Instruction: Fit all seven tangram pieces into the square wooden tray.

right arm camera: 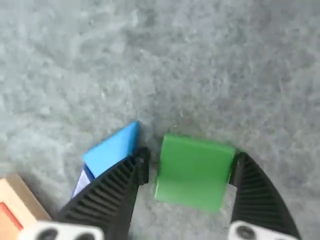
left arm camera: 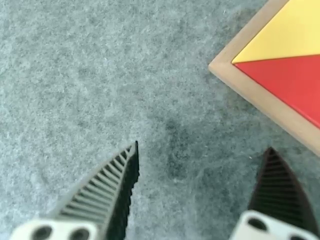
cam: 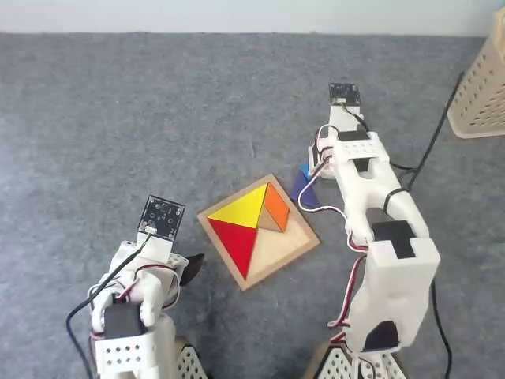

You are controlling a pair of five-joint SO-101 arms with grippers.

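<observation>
Status: task judged a little under half done.

- Square wooden tray is seen lying cornerwise on the grey carpet between the two arms.
- Three pieces are seated in it: yellow triangle, red triangle, orange parallelogram. The quarter of the tray floor toward the right arm is left as bare wood.
- Four pieces are therefore taken as outstanding. Three of them are located off the tray, just beside its far right edge: green square, blue triangle, and a paler purple piece partly covered by the blue one. The fourth is not identified.
- Right gripper: jaws are held apart and set down either side of the green square. One pad appears to touch it, while a thin gap is seen at the other. No clamp is recorded.
- Left gripper: jaws are spread wide, nothing is held, and it is poised over carpet near the tray's left corner.

The green square is judged to be the piece now in hand for pick-up.
</observation>
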